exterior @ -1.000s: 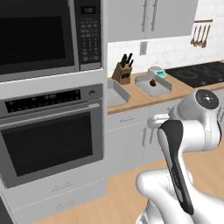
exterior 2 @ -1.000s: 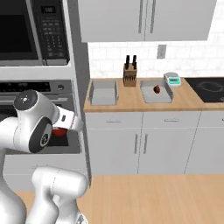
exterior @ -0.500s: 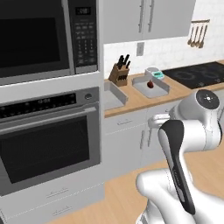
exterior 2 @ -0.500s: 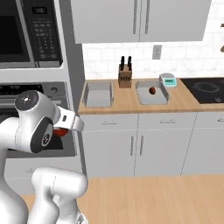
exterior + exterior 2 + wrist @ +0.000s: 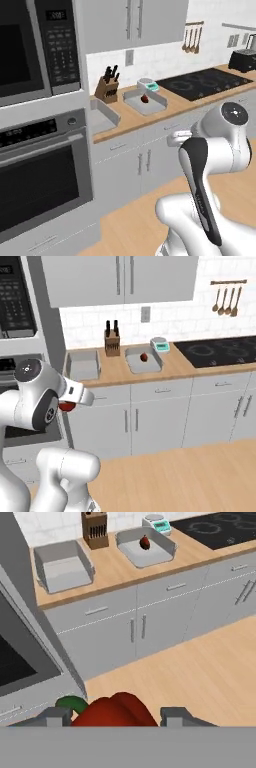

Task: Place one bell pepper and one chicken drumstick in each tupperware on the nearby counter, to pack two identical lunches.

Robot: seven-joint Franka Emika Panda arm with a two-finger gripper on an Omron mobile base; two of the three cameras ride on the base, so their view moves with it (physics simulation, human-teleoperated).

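— Where is the arm?

— Folded up close over the base. In the left base view a white link with a dark inner band rises from the lower right to a round joint, and the wrist reaches left from there.

— And from the other side?

— In the right base view the big round joint sits at the left, and the wrist pokes out to the right at cabinet height.

— What about the gripper?

— In the hand view the gripper (image 5: pixel 117 716) has its two dark fingertips (image 5: pixel 56 716) set apart, closed on a red bell pepper (image 5: pixel 112 711) between them.
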